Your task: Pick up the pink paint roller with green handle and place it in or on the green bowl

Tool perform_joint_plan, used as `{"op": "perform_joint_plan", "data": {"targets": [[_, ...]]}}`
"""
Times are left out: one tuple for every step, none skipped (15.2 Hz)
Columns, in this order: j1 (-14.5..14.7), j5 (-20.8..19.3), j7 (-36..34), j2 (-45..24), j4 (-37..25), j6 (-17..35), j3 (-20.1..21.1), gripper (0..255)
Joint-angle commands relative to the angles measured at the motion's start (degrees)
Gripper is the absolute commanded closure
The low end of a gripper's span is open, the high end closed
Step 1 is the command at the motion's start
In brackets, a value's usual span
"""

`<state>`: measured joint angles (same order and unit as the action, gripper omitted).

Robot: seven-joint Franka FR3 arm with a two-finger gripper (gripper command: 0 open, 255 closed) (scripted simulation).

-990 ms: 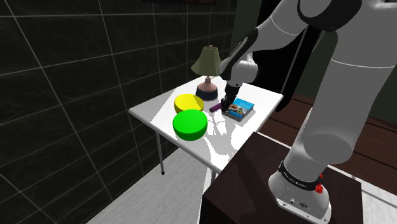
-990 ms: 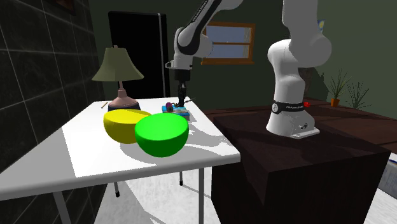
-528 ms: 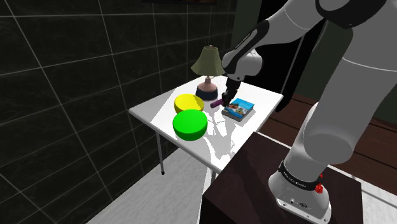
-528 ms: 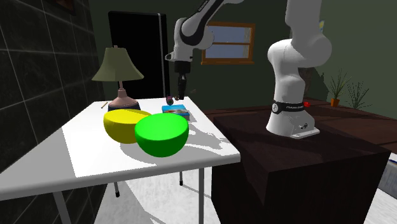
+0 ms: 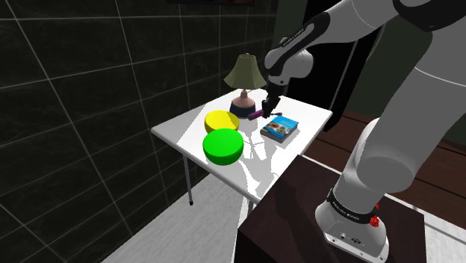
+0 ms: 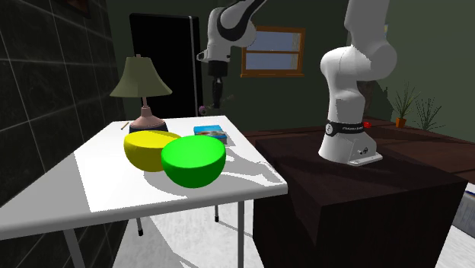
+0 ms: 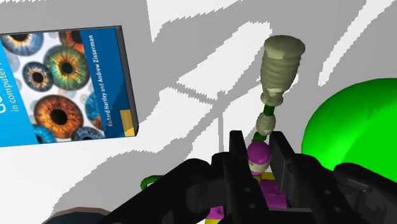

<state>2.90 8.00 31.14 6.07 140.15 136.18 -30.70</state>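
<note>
The white table point(image 5: 258, 168) lies below the gripper point(image 5: 266, 109); the green bowl point(image 7: 356, 124) sits beneath it on one side of the fingers point(image 7: 280, 159), the eye-patterned book point(image 7: 60, 83) on the other side; the black fingers pinch the pink paint roller point(image 7: 257, 156), which is held off the table; its long axis runs out past the fingertips, with the pale ribbed handle point(image 7: 282, 63) pointing sideways from the gripper, roughly parallel to the tabletop

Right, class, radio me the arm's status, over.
Jaws shut on paint roller, held above table. Not yet in green bowl. Yellow bowl beside it, lamp close by.
</note>
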Motion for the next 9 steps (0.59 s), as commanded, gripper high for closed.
{"op": "perform_joint_plan", "data": {"targets": [[-0.2,-1.1,-1.0,1.3,-0.4,-1.5,0.2,255],[-0.3,-1.6,-1.5,1.9,-0.7,-2.2,0.3,255],[-0.4,-2.1,-1.9,2.4,-1.0,-3.0,0.4,255],[0.4,-1.8,-3.2,2.2,-1.2,-2.8,1.3,255],[1.1,-1.5,-4.6,1.8,-1.4,-2.6,2.2,255],[1.8,-1.1,-5.9,1.4,-1.7,-2.4,3.0,255],[2.5,-0.8,-7.2,1.0,-2.1,-2.2,3.8,255],[3.3,-0.4,-8.4,0.5,-2.6,-2.1,4.6,255],[4.0,-0.1,-9.7,0.0,-3.1,-2.0,5.4,255]]}}
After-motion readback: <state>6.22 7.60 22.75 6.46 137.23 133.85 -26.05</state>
